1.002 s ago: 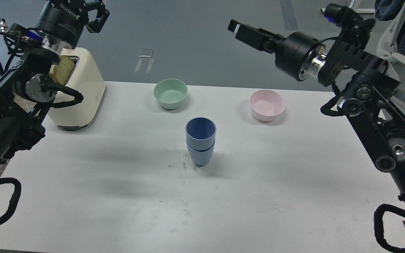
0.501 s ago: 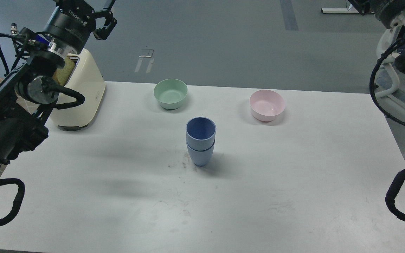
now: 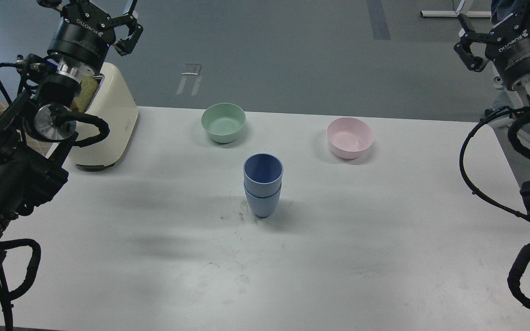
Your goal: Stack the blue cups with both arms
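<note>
The two blue cups stand nested upright at the middle of the white table (image 3: 154, 257), the upper cup (image 3: 263, 168) sitting inside the lower cup (image 3: 261, 203). My left gripper (image 3: 92, 5) is raised at the top left, above the toaster, open and empty, its fingertips cut off by the top edge. My right gripper (image 3: 495, 17) is raised at the top right, beyond the table's right edge, open and empty. Both grippers are far from the cups.
A cream toaster (image 3: 108, 124) with a slice of bread in its slot stands at the back left, under my left arm. A mint-green bowl (image 3: 223, 122) and a pale pink bowl (image 3: 349, 137) stand behind the cups.
My right arm has swung from over the table's back right out past its right edge, and its gripper now points up. My left gripper shifted slightly. The cups have not moved.
</note>
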